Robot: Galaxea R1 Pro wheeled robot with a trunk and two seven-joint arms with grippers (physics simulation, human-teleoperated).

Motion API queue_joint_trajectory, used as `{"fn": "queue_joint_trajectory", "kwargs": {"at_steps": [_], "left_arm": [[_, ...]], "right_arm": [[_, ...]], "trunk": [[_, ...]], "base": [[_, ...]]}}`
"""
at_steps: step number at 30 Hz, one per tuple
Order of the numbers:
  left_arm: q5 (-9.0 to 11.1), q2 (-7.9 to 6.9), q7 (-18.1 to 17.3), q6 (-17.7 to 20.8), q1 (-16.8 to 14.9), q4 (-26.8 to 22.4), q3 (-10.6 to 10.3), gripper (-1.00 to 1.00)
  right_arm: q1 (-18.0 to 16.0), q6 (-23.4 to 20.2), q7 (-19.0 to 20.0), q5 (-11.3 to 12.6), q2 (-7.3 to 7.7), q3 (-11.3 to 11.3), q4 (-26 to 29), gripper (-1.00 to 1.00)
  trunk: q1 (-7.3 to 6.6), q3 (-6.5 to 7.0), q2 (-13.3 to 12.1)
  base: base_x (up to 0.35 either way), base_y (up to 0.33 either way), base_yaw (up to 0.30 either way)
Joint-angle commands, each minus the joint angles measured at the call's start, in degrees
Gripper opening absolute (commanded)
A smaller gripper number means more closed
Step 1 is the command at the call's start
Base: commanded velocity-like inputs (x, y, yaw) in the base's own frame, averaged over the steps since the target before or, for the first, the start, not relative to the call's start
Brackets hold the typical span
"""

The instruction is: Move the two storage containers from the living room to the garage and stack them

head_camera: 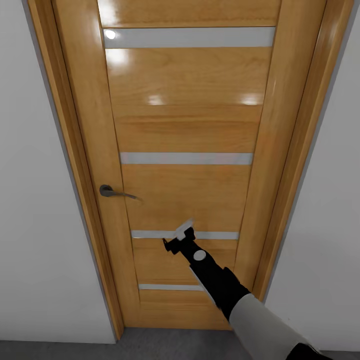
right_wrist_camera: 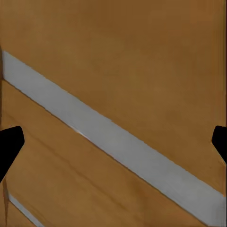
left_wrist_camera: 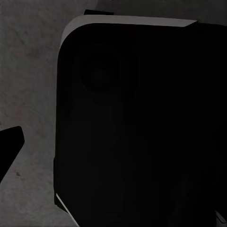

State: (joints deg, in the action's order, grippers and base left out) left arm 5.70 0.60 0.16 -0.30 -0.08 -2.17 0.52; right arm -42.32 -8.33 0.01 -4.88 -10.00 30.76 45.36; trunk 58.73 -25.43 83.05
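Even, bright light on the orange door (head_camera: 185,130), soft white glare spots near its upper panels, one hot speck on the top grey strip (head_camera: 189,37). Door handle (head_camera: 114,191) throws a faint shadow. Verticals splay outward toward the top, wide-lens look. Left wrist view very dim: black robot body (left_wrist_camera: 142,127) shows almost no detail, grey floor (left_wrist_camera: 28,85) mottled. Right wrist view soft, slightly blurred, no glare

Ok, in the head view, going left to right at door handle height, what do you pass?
White wall → left door frame → door handle → orange wooden door → right door frame → white wall again.
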Motion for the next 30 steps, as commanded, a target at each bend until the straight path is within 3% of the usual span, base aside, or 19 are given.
{"fn": "queue_joint_trajectory", "kwargs": {"at_steps": [1,6,11,20,30], "left_arm": [[0.59,0.01,0.02,-0.02,-0.01,-0.03,0.00,1.00],[0.57,0.01,0.02,-0.02,-0.01,-0.03,0.00,1.00],[0.60,0.01,0.02,-0.03,-0.01,-0.03,0.00,1.00],[0.54,-0.04,-0.15,0.02,-0.01,-0.03,-0.03,1.00],[0.54,-0.16,-0.24,0.12,-0.01,-0.03,-0.09,1.00]], "right_arm": [[-1.48,0.53,-0.03,-0.45,0.00,0.03,-2.43,1.00],[-6.32,3.77,-0.08,-0.07,0.00,0.01,-10.46,1.00],[-9.06,5.19,-0.09,0.02,0.00,0.01,-14.36,1.00],[-11.34,5.51,-0.09,0.05,0.00,0.00,-15.79,1.00],[-11.46,5.51,-0.09,-0.33,0.00,0.00,-15.83,1.00]], "trunk": [[0.00,-0.06,0.03],[0.00,-0.06,0.03],[0.00,-0.06,0.03],[0.00,-0.06,0.03],[0.00,-0.06,0.03]], "base": [[0.000,0.000,0.000],[0.000,0.000,0.000],[0.000,0.000,0.000],[0.022,0.000,0.000],[0.275,0.000,0.000]]}}
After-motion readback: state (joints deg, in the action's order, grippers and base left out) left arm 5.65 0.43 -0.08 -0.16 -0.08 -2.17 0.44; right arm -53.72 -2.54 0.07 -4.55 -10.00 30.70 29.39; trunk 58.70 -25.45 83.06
